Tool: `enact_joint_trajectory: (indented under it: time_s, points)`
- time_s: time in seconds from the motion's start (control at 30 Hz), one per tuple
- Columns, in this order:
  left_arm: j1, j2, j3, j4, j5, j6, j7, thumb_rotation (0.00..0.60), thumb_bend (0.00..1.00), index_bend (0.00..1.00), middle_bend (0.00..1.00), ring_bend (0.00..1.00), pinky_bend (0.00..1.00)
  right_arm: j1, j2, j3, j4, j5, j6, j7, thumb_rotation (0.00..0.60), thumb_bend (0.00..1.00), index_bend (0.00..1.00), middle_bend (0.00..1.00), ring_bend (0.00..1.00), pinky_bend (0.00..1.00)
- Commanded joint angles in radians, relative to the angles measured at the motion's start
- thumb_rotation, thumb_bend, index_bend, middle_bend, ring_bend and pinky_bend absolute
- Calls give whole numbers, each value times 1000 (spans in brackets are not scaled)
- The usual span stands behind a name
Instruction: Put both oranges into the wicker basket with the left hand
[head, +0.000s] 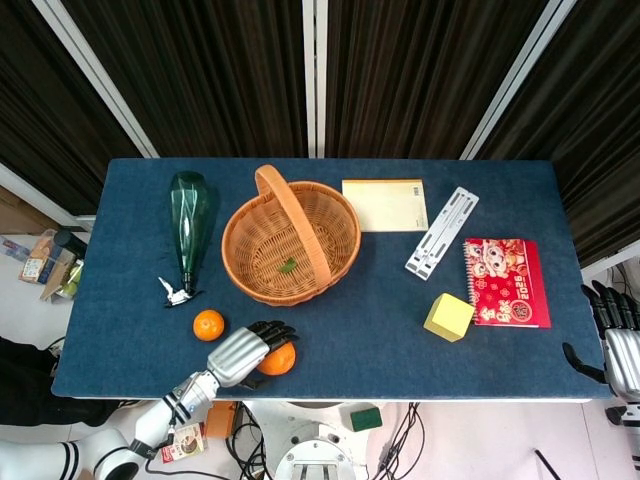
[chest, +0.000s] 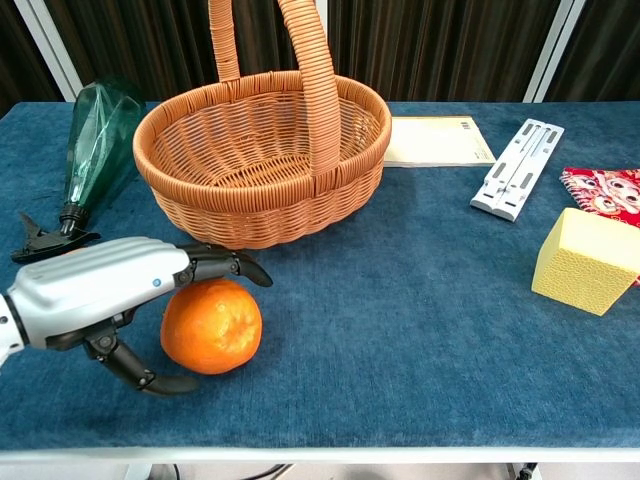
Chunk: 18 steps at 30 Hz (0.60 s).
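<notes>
One orange lies on the blue table near the front edge, in front of the wicker basket. My left hand reaches over it from the left. Its fingers arch across the top and its thumb curls low at the fruit's left side, without a plain grip. In the head view this hand covers part of that orange. The second orange sits free to the left of it. The basket holds only a small green leaf. My right hand hangs off the table's right edge, empty, fingers apart.
A green glass bottle lies left of the basket, with a spray trigger at its neck. Right of the basket are a yellow notepad, a white stand, a red notebook and a yellow block.
</notes>
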Motion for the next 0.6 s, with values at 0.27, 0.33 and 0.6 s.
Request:
enact_joint_trajectory:
  time_s: [0.27, 0.33, 0.6]
  points:
    - [-33, -39, -2, 47, -27, -23, -36, 600, 159, 174, 185, 232, 315, -4, 3, 0, 1, -4, 10, 8, 600, 318, 0, 0, 0, 0]
    - [-32, -52, -4, 61, -25, -9, -36, 600, 163, 183, 215, 267, 333, -5, 3, 0, 1, -4, 11, 8, 600, 318, 0, 0, 0, 0]
    - [-12, -71, 2, 75, 3, 77, -16, 600, 221, 350, 436, 448, 442, -6, 3, 0, 2, -5, 12, 9, 600, 319, 0, 0, 0, 0]
